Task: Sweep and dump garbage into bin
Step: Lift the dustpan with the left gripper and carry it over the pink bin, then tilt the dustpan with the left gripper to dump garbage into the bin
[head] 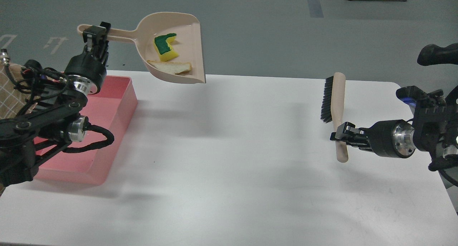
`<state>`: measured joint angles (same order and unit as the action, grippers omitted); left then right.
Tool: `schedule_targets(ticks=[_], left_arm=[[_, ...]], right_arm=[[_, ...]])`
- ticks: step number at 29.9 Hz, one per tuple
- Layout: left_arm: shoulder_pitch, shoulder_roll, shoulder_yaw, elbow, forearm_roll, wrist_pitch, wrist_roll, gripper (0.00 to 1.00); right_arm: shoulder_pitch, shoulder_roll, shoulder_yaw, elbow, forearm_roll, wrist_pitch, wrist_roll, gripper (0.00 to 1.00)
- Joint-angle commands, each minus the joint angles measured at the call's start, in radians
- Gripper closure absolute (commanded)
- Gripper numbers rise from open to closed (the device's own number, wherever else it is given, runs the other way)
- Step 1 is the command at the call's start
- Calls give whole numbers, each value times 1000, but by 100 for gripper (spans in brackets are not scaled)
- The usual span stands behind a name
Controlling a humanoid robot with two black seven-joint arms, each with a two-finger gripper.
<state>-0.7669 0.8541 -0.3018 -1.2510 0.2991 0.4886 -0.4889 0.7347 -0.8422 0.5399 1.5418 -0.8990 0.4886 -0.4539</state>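
Head view: left end effector [96, 33] pinches dustpan [186, 27] holding sponge [165, 46], bread [171, 67].

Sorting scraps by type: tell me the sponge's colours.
Yellow sponge with a green top, lying in the dustpan; the head view shows it.

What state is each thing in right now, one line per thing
Left gripper: shut on dustpan handle.
Dustpan: lifted, tilted, holding both scraps.
Sponge piece: in dustpan.
Bread slice: in dustpan, below sponge.
Pink bin: on table, no scraps visible inside.
Right gripper: shut on brush.
Brush: held, bristles facing left.
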Motion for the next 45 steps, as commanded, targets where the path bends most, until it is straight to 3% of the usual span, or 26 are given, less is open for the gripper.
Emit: schedule_targets(ticks=[1, 8, 20, 34, 45], left_arm=[[6, 92, -3, -31, 0, -28, 0, 100], [14, 244, -2, -38, 0, -154, 0, 100], [95, 388, 1, -24, -2, -274, 0, 100], [150, 494, 15, 32, 17, -306, 0, 100], [150, 599, 40, 27, 187, -308, 0, 100]], right_arm=[[0, 2, 0, -3, 0, 0, 0, 97], [0, 2, -1, -6, -1, 0, -2, 97], [-11, 2, -1, -9, -3, 0, -2, 97], [-18, 15, 0, -20, -8, 0, -2, 97], [-18, 28, 0, -40, -8, 0, -2, 97]])
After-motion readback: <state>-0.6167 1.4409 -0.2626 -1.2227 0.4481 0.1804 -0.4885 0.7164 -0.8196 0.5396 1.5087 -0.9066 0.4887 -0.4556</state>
